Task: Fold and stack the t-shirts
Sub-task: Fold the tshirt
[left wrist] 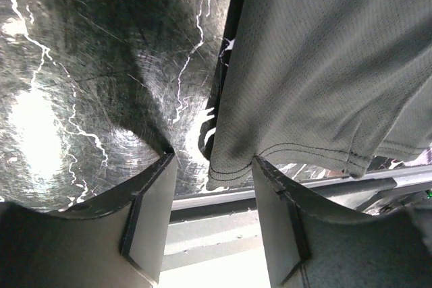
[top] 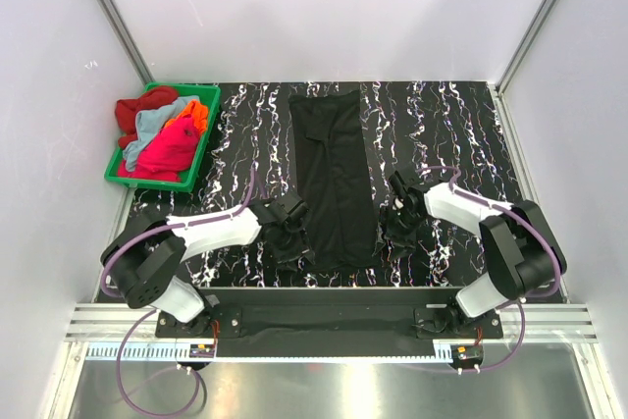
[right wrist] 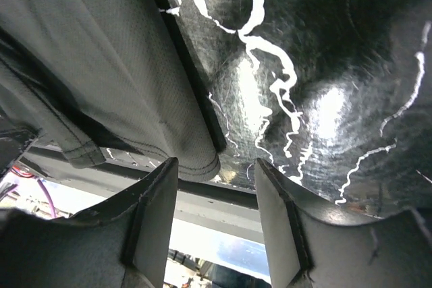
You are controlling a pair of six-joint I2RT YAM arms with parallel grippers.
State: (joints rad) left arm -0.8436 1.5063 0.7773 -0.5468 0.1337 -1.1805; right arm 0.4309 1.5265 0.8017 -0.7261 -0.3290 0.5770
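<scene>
Left gripper (left wrist: pixel 212 158), right gripper (right wrist: pixel 216 162): jaws apart, nothing clamped; folded black cloth t-shirt (top: pixel 334 179) hem barely btwn tips; shallow pinch may drop layers.

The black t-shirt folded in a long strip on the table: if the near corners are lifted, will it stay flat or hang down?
The black t-shirt will probably sag and drape: it lies limp, with soft creases. Its thin mesh weave and stitched hem suggest it is light. On the glossy table it may slide rather than catch.
</scene>
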